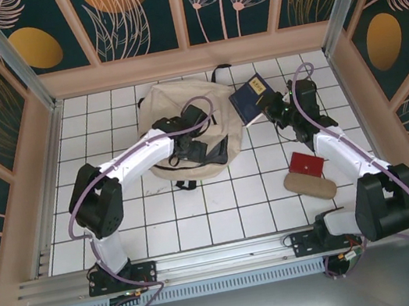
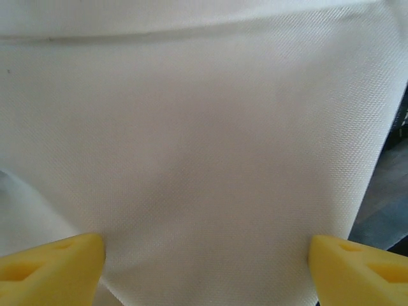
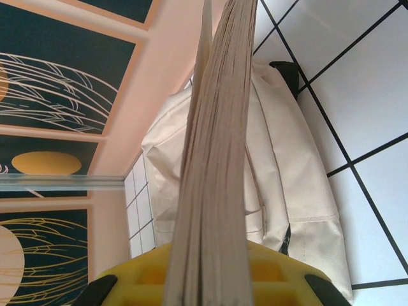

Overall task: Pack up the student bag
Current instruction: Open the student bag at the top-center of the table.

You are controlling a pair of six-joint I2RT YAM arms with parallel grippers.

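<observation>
The cream cloth of the student bag [image 2: 204, 127] is stretching close between the wide-spread fingers of our left pincer [image 2: 205, 271]. The pincer is standing open and, we judge, about to grip the bag's cloth at its mouth. The bag is lying at the far middle of the table [image 1: 120, 215], its dark mouth facing us. Just right of it, our right pincer [image 3: 207, 280] is clamping a navy book [image 3: 213, 159] edge-on, likely for sliding in. A red pouch [image 1: 307, 163] and tan case [image 1: 310, 185] are waiting nearer, on the right.
</observation>
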